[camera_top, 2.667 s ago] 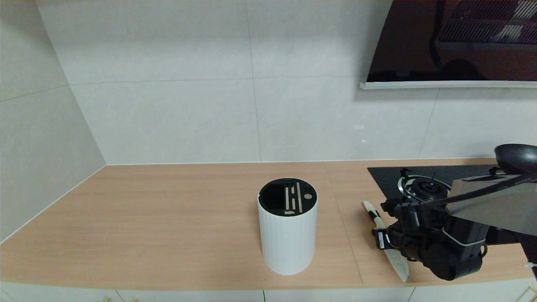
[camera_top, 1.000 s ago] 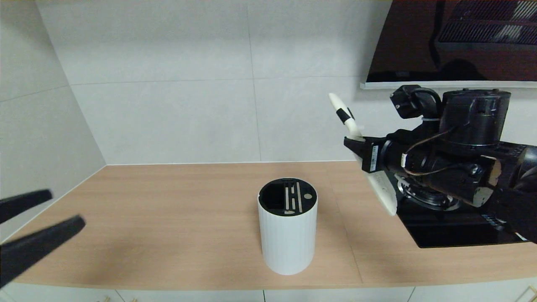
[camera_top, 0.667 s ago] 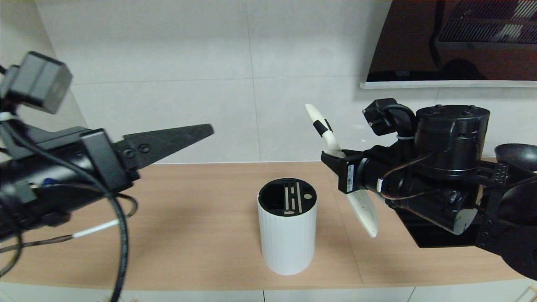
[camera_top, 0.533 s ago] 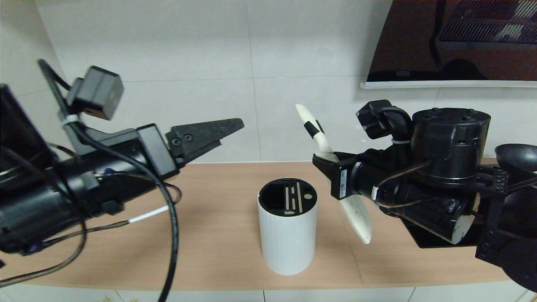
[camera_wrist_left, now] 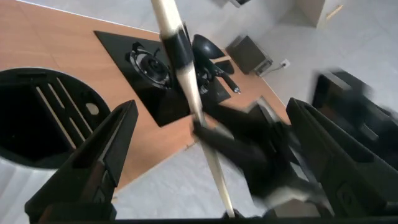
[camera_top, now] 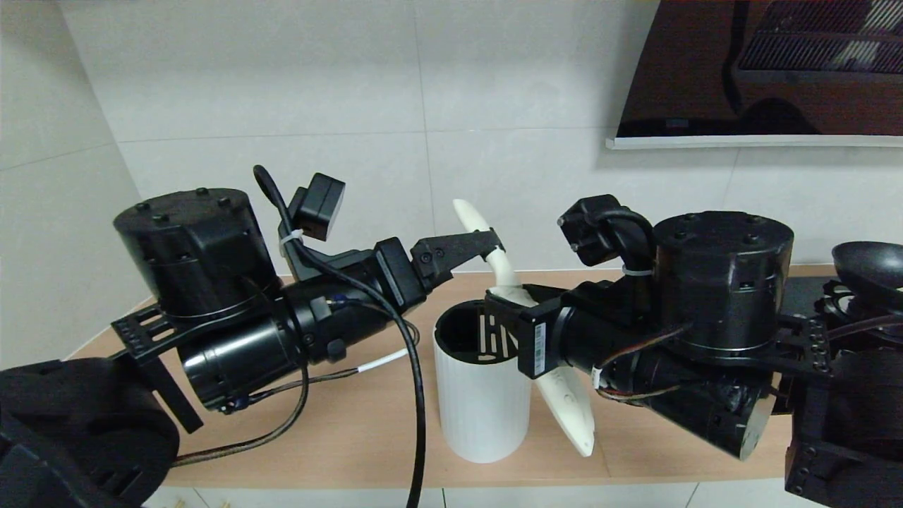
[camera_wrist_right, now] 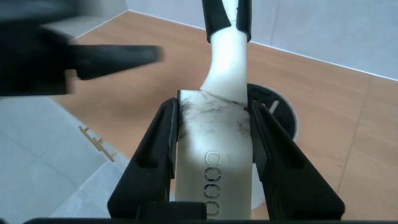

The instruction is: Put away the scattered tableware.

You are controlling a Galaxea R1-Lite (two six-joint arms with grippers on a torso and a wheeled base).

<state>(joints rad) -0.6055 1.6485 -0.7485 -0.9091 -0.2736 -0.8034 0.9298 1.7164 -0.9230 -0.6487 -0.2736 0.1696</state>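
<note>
My right gripper (camera_top: 523,319) is shut on a white knife (camera_top: 568,403), holding it tilted in the air where blade meets handle (camera_wrist_right: 217,163). The blade points down beside the white cylindrical knife holder (camera_top: 482,406) on the counter. The handle with its black band (camera_wrist_left: 176,46) points up. My left gripper (camera_top: 494,247) has come in from the left. It stands open with the handle between its two spread fingers (camera_wrist_left: 106,158), apart from them. The holder's black slotted top (camera_wrist_left: 43,112) lies below the left gripper and behind the knife (camera_wrist_right: 281,115).
A black hob (camera_wrist_left: 152,68) with a burner and a dark pan (camera_top: 871,264) lies on the right of the wooden counter (camera_top: 338,437). A dark range hood (camera_top: 762,70) hangs at the upper right. A tiled wall backs the counter.
My right gripper lifted the knife off the counter beside the hob and carried it left to the holder. My left arm swung in from the left until its open fingers flanked the handle.
</note>
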